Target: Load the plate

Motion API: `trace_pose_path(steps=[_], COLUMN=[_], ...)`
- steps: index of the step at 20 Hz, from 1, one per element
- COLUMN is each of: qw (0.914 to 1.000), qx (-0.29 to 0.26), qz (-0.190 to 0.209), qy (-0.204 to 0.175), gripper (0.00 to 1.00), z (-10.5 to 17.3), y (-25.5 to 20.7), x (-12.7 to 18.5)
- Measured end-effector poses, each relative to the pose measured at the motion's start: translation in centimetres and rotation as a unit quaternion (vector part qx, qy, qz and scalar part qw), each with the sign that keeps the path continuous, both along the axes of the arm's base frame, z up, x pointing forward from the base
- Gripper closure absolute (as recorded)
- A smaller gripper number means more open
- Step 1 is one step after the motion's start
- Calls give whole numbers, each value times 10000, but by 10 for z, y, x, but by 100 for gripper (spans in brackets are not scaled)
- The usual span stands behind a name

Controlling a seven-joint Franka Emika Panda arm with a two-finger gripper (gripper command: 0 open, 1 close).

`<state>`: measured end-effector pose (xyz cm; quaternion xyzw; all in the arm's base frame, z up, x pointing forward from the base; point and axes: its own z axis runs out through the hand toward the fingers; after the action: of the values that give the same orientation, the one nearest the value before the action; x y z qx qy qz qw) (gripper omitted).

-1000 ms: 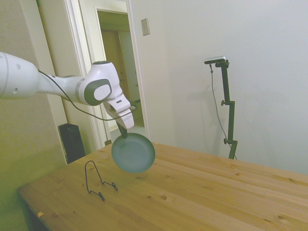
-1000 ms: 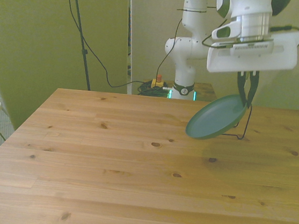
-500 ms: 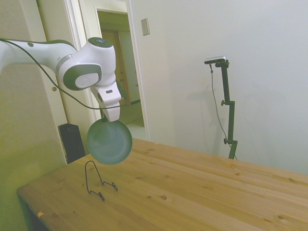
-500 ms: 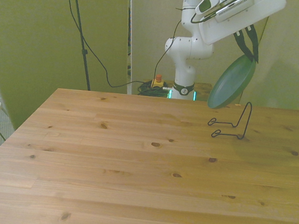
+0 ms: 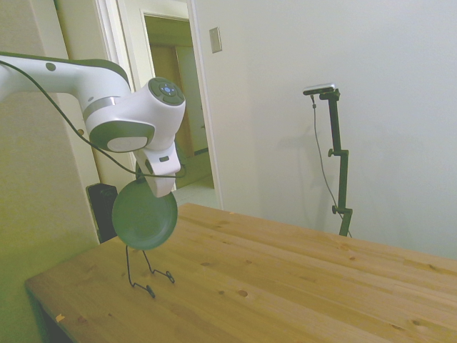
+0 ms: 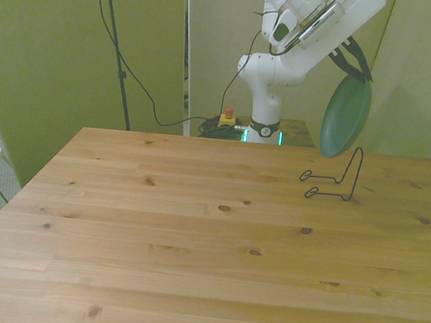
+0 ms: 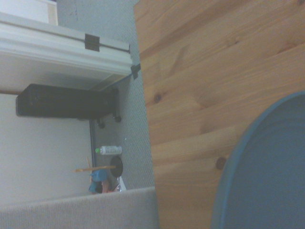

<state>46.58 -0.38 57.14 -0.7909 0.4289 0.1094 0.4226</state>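
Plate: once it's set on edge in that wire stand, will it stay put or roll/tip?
Probably stiff: the plate hangs on edge from the gripper without sagging. Round rim, so likely to roll if unsupported. The wire stand looks thin and light; it may shift or tip.

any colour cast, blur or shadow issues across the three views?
Side view: yellow-green cast on the picture's left wall and table corner; plate sharp enough. Front view: same greenish tint on the back walls; the plate throws a soft shadow on the wall behind; wire stand crisp. Wrist view: soft overall, plate rim blurred, bluish.
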Motion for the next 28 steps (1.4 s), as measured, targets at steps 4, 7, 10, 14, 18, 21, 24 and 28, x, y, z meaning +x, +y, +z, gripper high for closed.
trace_pose_path(steps=[4,7,10,14,18,21,24,28], qw=[9998,9997,9998,9999,9999,9998,9998,9997], qx=[51,41,-8,-43,-82,-145,-171,-195], qz=[165,239,187,119,133,123,141,150], qy=[18,45,6,-20,-21,-6,18,-1], gripper=[100,100,100,100,100,100,100,0], z=[-18,-33,-47,-62,-77,-87,-93,-96], y=[7,10,16,21,25,28,30,30], x=[-1,-6,-10,-12,-13,-12,-11,-10])
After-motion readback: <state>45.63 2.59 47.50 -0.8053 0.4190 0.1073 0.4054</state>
